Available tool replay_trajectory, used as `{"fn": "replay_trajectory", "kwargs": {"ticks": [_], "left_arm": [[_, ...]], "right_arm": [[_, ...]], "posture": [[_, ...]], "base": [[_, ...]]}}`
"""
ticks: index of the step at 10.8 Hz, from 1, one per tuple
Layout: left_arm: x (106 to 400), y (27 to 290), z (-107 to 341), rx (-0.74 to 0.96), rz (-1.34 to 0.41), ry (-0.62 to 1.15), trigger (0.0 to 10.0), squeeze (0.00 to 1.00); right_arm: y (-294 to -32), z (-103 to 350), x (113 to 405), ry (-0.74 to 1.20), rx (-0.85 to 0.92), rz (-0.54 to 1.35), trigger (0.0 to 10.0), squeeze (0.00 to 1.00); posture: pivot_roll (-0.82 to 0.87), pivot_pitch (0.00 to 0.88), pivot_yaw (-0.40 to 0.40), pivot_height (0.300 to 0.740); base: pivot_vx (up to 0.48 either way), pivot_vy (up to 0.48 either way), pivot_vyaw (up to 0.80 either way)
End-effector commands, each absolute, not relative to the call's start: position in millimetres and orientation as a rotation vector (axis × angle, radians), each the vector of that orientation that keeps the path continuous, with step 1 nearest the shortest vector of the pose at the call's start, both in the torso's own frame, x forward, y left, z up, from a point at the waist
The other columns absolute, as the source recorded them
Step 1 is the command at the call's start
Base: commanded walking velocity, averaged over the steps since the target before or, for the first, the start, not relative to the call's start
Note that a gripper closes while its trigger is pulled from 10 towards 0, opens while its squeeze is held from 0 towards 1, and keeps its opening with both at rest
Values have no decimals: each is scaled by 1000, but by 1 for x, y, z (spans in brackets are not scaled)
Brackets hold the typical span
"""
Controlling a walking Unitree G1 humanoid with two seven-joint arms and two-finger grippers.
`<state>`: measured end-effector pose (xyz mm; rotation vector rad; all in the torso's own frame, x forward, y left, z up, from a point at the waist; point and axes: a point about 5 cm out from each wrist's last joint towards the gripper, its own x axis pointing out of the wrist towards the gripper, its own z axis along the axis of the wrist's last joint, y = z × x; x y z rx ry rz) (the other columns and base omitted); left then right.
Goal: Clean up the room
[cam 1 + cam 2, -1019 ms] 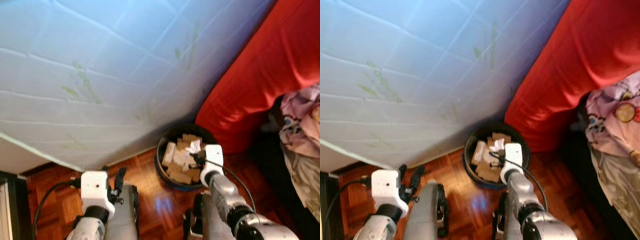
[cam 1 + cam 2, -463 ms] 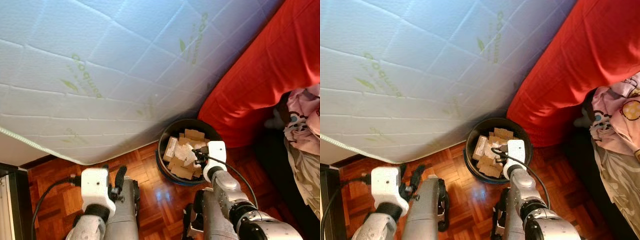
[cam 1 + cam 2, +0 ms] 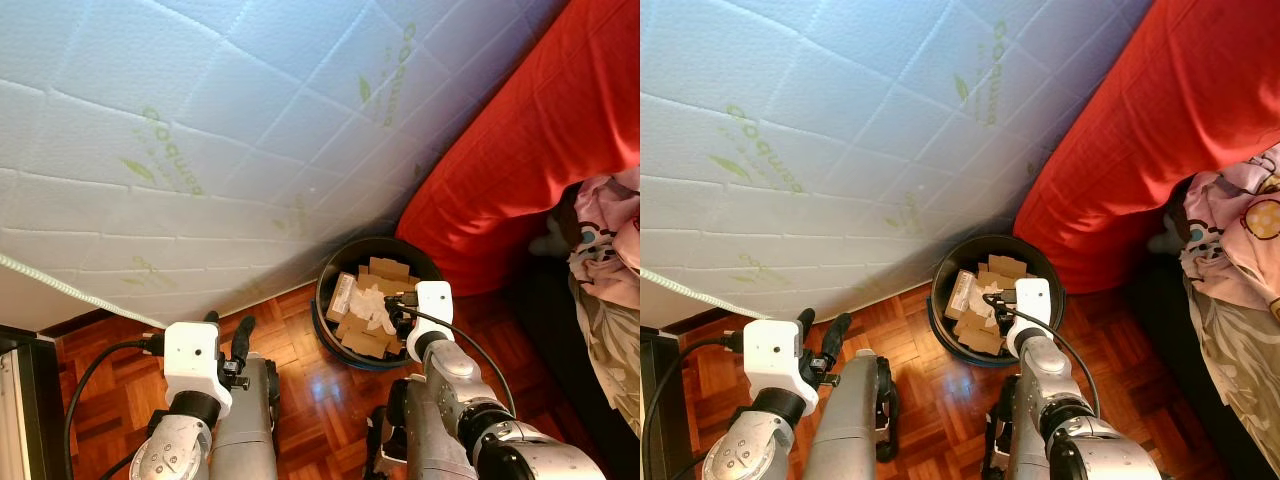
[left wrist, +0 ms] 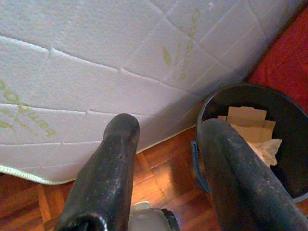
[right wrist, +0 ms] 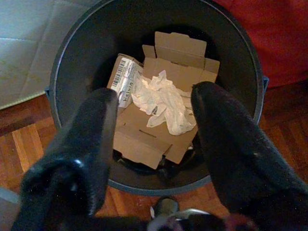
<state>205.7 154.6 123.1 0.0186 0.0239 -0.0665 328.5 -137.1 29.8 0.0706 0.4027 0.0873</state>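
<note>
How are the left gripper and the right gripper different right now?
The right gripper hangs directly over the black trash bin, above cardboard and a crumpled tissue; the left gripper is off to the bin's side, over parquet floor beside the white mattress. Both are open and empty.

Pale green lettering with a leaf mark repeats across the white mattress (image 3: 250, 150), too faint and skewed to read. A barcode label sits on a cardboard box (image 5: 124, 79) in the black bin (image 5: 72, 72), its digits too small to read.
</note>
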Motion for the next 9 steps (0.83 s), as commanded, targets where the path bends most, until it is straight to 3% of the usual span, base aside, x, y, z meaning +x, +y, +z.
{"fn": "replay_trajectory", "kwargs": {"ticks": [1,4,9], "left_arm": [[202,158,112,36,-58,79,10000,0],[215,161,100,45,-68,101,10000,0],[247,174,54,87,-100,196,10000,0]], "right_arm": [[-136,21,321,437,71,90,10000,0],[-151,30,325,344,145,37,10000,0],[-188,1,291,373,201,-81,10000,0]], "posture": [[285,415,0,636],[238,356,-8,636],[168,175,-14,726]], "base": [[0,0,0],[0,0,0],[0,0,0]]}}
